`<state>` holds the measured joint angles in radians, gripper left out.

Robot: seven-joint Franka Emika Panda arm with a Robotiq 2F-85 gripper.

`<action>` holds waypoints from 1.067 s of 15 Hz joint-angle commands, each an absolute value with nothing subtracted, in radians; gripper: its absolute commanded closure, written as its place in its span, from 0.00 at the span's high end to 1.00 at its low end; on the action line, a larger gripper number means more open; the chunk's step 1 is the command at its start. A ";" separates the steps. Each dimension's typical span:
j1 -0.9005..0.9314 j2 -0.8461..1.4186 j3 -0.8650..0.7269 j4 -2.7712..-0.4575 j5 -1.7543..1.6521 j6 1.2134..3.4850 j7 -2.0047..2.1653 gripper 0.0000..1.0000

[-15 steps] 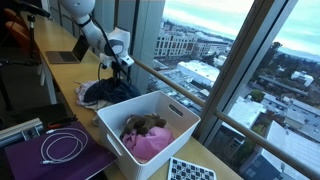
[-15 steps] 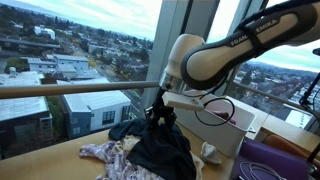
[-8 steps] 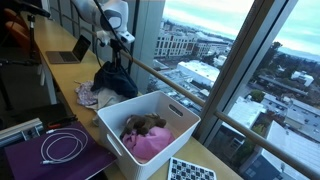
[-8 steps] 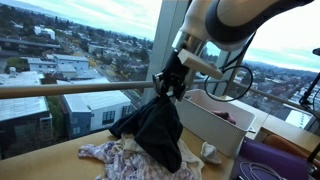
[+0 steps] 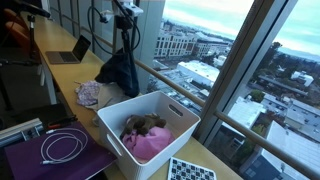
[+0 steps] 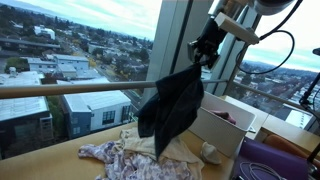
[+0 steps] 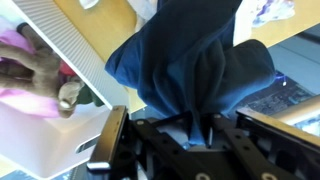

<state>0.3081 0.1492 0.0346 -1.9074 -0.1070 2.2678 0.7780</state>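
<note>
My gripper [image 5: 127, 17] [image 6: 204, 52] [image 7: 190, 128] is shut on a dark navy garment [image 5: 122, 72] [image 6: 172, 108] [image 7: 185, 65], which hangs free high above the wooden counter [image 5: 62, 88]. The cloth's lower end dangles near the pale patterned clothes [image 5: 89, 94] [image 6: 122, 155] left on the counter. A white bin [image 5: 172, 132] [image 6: 222, 128] [image 7: 58, 130] with pink cloth and a brown stuffed toy inside stands just beside the hanging garment. In the wrist view the fabric bunches between the two fingers and hides most of what lies below.
A laptop [image 5: 68, 52] sits farther back on the counter. A purple mat with a coiled white cable [image 5: 58, 148] lies beside the bin, and a checkered board [image 5: 190, 170] at its near corner. A window rail [image 6: 70, 89] and glass run along the counter.
The gripper has risen steadily with the navy garment, lifting it off the pile on the counter until it hangs clear. The patterned clothes stay behind.
</note>
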 commanded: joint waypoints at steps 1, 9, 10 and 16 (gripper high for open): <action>0.204 -0.007 0.015 -2.007 -0.157 2.209 0.805 0.00; -0.037 -0.066 -0.057 -1.969 -0.228 2.145 0.789 0.00; -0.054 -0.064 -0.063 -1.951 -0.234 2.139 0.789 0.00; -0.100 -0.086 -0.070 -1.811 -0.260 2.075 0.781 0.00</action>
